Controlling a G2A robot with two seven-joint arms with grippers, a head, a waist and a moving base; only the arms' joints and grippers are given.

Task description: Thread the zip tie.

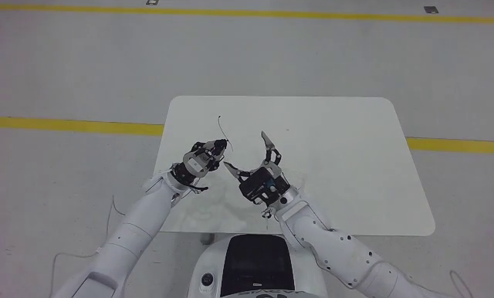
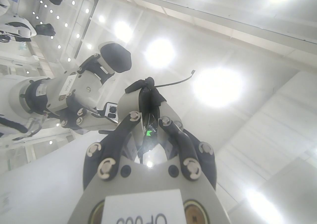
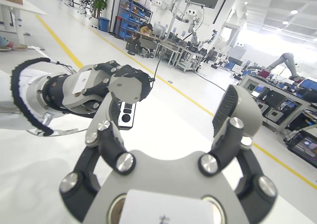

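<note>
A thin black zip tie [image 1: 223,126] sticks up and away from my left gripper [image 1: 218,149], which is shut on its lower end above the white table [image 1: 347,151]. In the left wrist view the tie [image 2: 173,83] curves out from the closed fingertips of that gripper [image 2: 148,86], ending in a small head. My right gripper [image 1: 247,153] hovers just right of the left one, open, with nothing between its fingers. From the right wrist view, the open right gripper [image 3: 171,101] faces the left gripper [image 3: 128,83] and the tie [image 3: 156,70] rising from it.
The white table's bare top extends to the right and far side of both grippers. Yellow floor lines [image 1: 77,125] run past the table. Workbenches and other robots stand far off in the room [image 3: 188,54].
</note>
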